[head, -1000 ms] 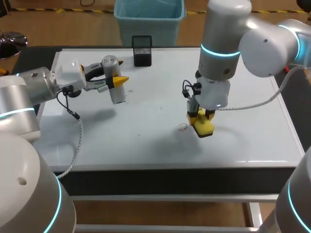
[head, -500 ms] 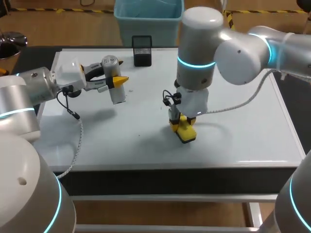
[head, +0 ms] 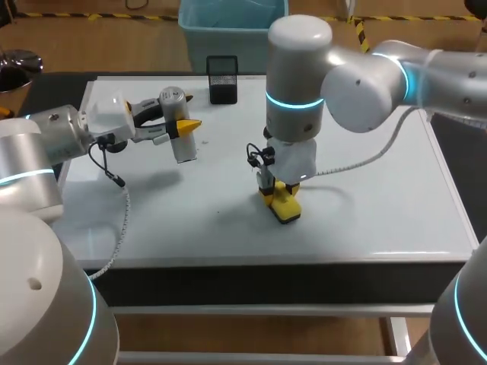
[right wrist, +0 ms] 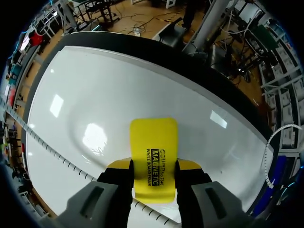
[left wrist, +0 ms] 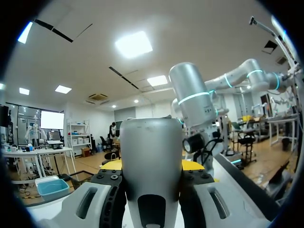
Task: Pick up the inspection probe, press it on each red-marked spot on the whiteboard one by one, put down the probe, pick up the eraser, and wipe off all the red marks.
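Note:
My left gripper (head: 185, 126) hangs above the whiteboard's (head: 380, 190) back left, shut on the silver inspection probe (head: 176, 129). In the left wrist view the probe (left wrist: 152, 161) fills the space between the fingers, both touching it. My right gripper (head: 278, 195) points down near the board's middle, shut on the yellow eraser (head: 287, 208), whose face rests on the board. In the right wrist view the eraser (right wrist: 154, 152) sits clamped between the yellow fingertips (right wrist: 189, 165), flat against the whiteboard (right wrist: 95, 95). No red marks show on the board in any view.
A black mesh holder (head: 222, 78) stands at the board's back edge, between the two arms. My left arm's cable (head: 122, 213) hangs over the board's left side. Two tiny dark specks (head: 217, 212) lie left of the eraser.
My right arm has brought the eraser leftward and down onto the board, over a faint mark that no longer shows. My left arm and the probe have stayed still.

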